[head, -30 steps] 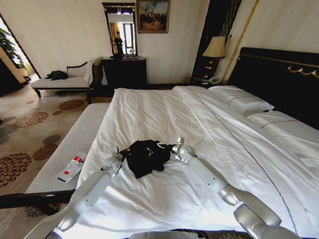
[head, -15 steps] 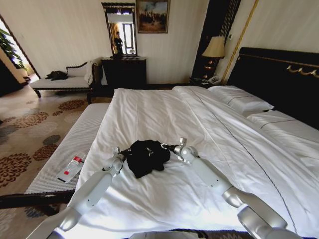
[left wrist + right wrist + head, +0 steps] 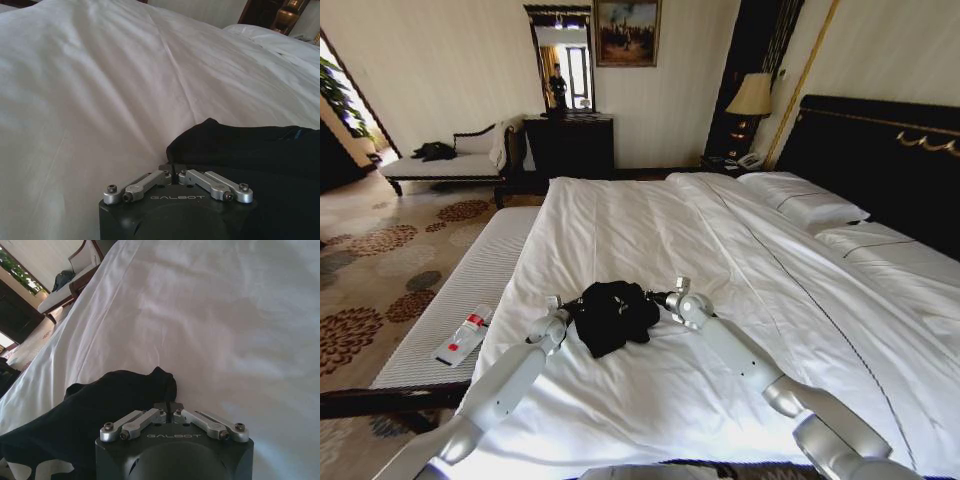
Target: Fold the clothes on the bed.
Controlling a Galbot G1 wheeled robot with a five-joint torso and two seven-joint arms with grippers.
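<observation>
A: Entry, near field first. T-shirt (image 3: 612,314) lies bunched in a dark heap on the white sheet, on the near half of the bed (image 3: 650,240), well short of the pillows (image 3: 802,203). Taking the shirt as landmark.

B: End effectors?

A: Left end effector (image 3: 560,318) at the shirt's left edge, right end effector (image 3: 658,297) at its right edge. In each wrist view the fingers are drawn together to a narrow pinch, with black cloth right at the tips (left (image 3: 172,169), right (image 3: 168,406)). I judge both are nipping the shirt's edge, though the contact itself is tucked under the finger links.

B: So the step is?

A: Judgement: spreading the heap flat before any fold. To do it well, lift both edges just clear of the sheet, draw them apart evenly and keep the two arms level, so the fabric opens instead of twisting. Soft cloth will sag in the middle; tension should be gentle or a pinch may slip.

B: Risk?

A: Catching the white sheet along with the shirt (it wrinkles close by). White lettering shows at the near edge in the right wrist view, so orientation can be checked once flat.

B: Farther off?

A: Beyond the shirt: smooth duvet, then pillows and the dark headboard (image 3: 880,150). Left of the shirt, off the bed, a bottle (image 3: 462,337) lies on the bench.
</observation>
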